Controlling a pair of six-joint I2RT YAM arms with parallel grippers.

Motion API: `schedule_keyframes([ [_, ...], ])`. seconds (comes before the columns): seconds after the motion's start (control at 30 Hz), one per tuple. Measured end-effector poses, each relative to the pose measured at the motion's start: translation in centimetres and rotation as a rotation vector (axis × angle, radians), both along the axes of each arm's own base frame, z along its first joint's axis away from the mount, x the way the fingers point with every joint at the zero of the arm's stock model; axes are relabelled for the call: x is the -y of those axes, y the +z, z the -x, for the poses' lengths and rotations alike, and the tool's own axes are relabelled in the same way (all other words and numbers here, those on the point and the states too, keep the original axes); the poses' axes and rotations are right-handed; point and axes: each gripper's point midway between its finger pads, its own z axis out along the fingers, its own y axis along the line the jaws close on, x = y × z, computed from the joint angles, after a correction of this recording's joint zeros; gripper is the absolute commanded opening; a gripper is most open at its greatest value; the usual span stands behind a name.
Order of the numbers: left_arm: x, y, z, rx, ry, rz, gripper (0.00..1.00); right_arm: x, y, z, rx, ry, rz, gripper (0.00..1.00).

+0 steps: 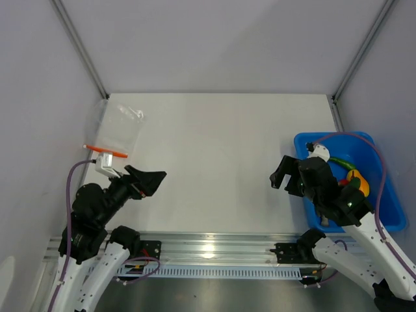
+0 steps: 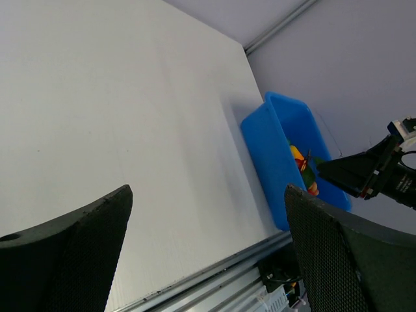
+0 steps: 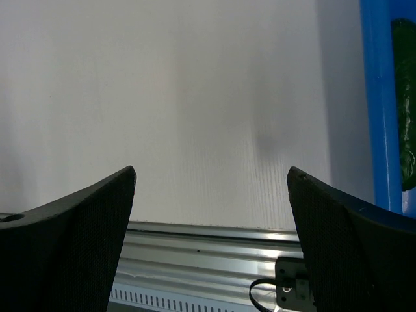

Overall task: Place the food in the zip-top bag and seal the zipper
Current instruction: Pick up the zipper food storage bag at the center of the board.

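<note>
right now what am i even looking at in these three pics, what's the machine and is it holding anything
These are two black robot arms bolted at the near edge of a white table. The overhead picture looks down from behind them. The other two come from cameras on each wrist, so the dark shapes at the bottom are that arm's own fingers. The left gripper and right gripper both stand open and hold nothing. At far left lies a small clear plastic zip-top bag with an orange-red zipper strip. At right sits a blue plastic bin holding toy food: a long green pepper and a yellow-orange pepper.
</note>
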Motion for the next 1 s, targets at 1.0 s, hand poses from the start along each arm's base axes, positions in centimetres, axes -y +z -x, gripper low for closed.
schedule_keyframes([
  [1.0,-11.0,-7.9,-10.0,-0.25,0.662,-0.023,0.73,-6.2,0.4,-0.8,0.02,0.305,-0.094,0.99],
])
